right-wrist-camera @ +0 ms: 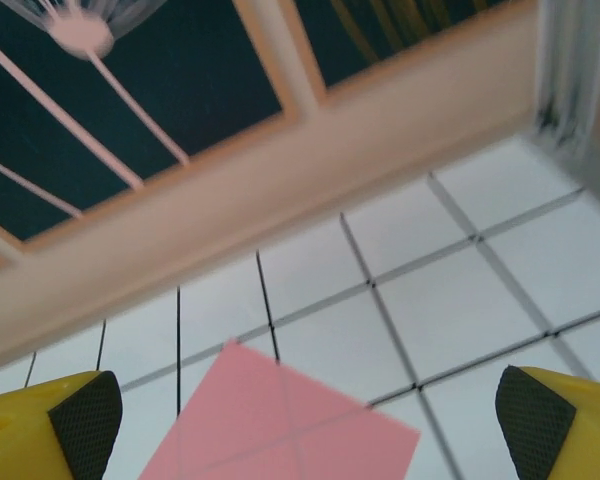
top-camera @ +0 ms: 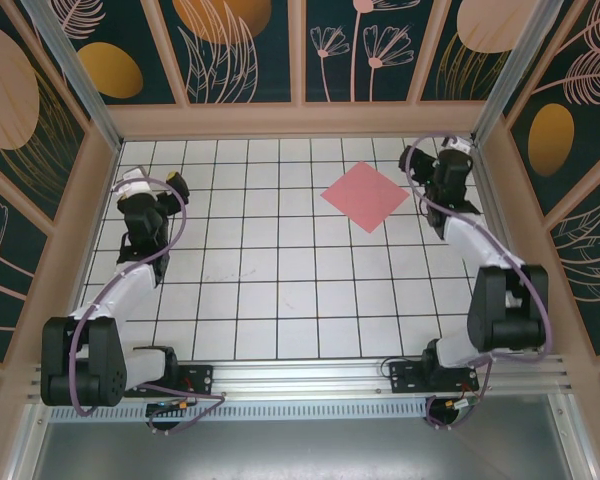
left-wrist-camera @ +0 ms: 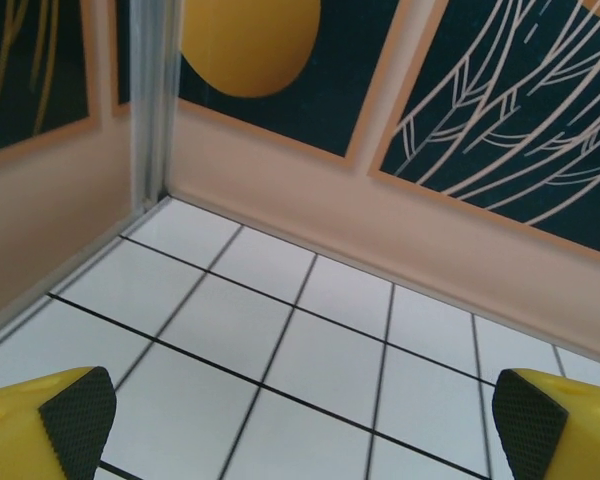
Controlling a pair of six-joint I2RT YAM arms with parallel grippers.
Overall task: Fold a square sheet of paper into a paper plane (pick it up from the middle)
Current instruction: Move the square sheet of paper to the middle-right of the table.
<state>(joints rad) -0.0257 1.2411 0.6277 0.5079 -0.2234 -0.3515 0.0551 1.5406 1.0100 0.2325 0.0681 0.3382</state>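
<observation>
The square sheet of paper (top-camera: 365, 196) is plain pink and lies flat and unfolded on the white grid floor, turned like a diamond, at the back right. In the right wrist view the sheet (right-wrist-camera: 280, 425) lies low between the fingertips. My right gripper (top-camera: 418, 160) hovers just right of the sheet, open, nothing held; its black pads (right-wrist-camera: 85, 425) stand wide apart. My left gripper (top-camera: 155, 180) sits far left, well away from the paper, open over bare tiles with its pads (left-wrist-camera: 78, 420) spread wide.
The grid floor (top-camera: 270, 280) is fenced by peach walls with dark floral panels (top-camera: 240, 50). The back left corner post (left-wrist-camera: 150, 100) stands close ahead of the left gripper. A metal rail (top-camera: 310, 375) carries both arm bases at the near edge.
</observation>
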